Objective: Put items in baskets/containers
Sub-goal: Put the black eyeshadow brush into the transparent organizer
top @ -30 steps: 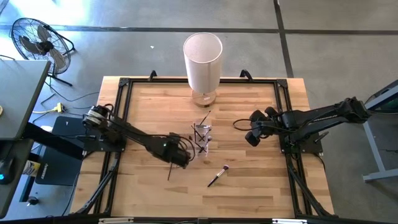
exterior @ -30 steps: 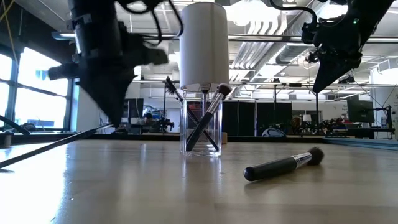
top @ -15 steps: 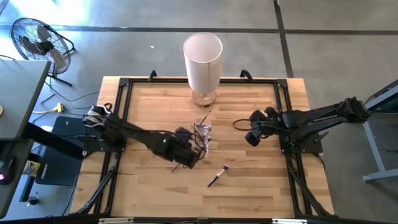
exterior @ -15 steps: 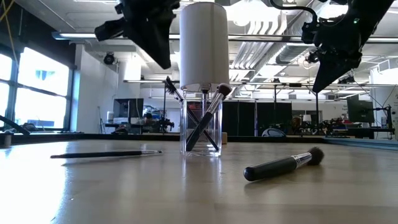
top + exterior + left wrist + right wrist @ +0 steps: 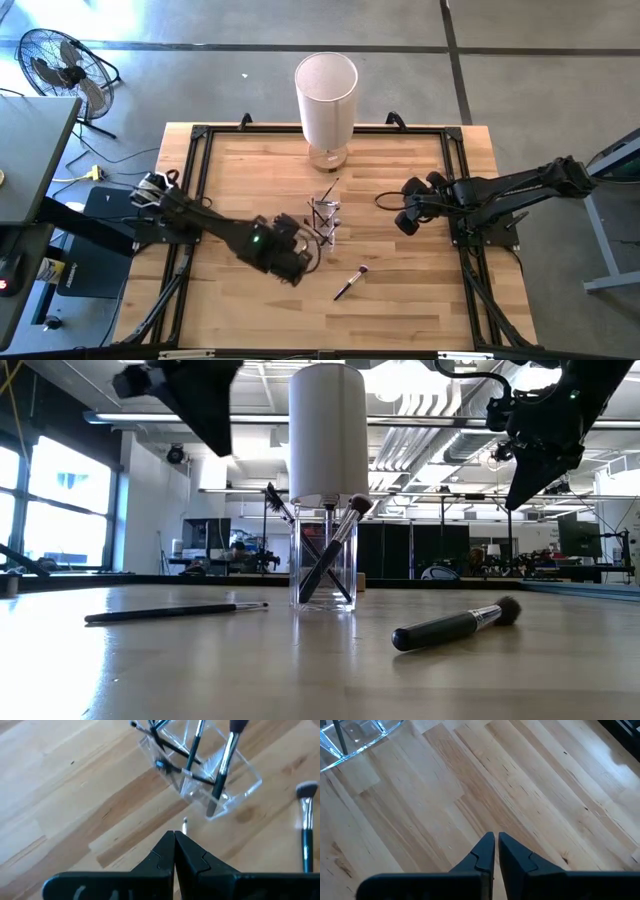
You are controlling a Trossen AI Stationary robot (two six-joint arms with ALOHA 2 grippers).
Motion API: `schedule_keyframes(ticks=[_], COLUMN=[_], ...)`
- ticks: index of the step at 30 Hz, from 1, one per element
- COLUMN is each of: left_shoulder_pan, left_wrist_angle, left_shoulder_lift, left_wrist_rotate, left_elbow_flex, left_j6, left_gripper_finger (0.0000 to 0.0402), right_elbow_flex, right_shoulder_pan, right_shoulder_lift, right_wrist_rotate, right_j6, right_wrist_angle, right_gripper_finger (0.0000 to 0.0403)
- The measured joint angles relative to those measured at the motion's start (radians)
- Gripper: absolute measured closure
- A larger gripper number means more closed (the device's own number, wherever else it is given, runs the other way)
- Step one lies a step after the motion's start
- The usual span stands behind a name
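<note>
Wooden table [image 5: 400, 290] now has your thin brush [image 5: 175, 611] dropped beside the clear cup [image 5: 325, 556], left gripper [image 5: 174, 845] lifted with fingers closed empty, so regrasp it.

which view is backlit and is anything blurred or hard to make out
Low view: bright windows and ceiling lights behind leave both arms and the black makeup brush on the table as dark silhouettes. Left wrist view: the clear plastic cup shows only by pale glinting edges, and the brush head at the picture's edge is soft.
</note>
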Motion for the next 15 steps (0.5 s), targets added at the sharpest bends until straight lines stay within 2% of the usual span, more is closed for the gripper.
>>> schedule_keyframes(ticks=[3,6,15], left_shoulder_pan=[-0.046,-0.074,-0.07], left_wrist_angle=[-0.035,0.031,0.51], left_shoulder_lift=[0.0,-0.001,0.0], left_wrist_rotate=[-0.043,-0.077,-0.012], left_elbow_flex=[-0.001,-0.041,-0.299], left_j6=[-0.049,-0.082,-0.035], left_gripper_finger=[0.0401,0.0401,0.0401], right_elbow_flex=[0.0,0.0,0.0], right_shoulder_pan=[0.0,0.0,0.0], right_shoulder_lift=[0.0,0.0,0.0], right_wrist_rotate=[0.008,0.031,0.04], right_j6=[0.0,0.0,0.0], right_wrist_angle=[0.0,0.0,0.001], right_gripper_finger=[0.0386,0.0386,0.0385])
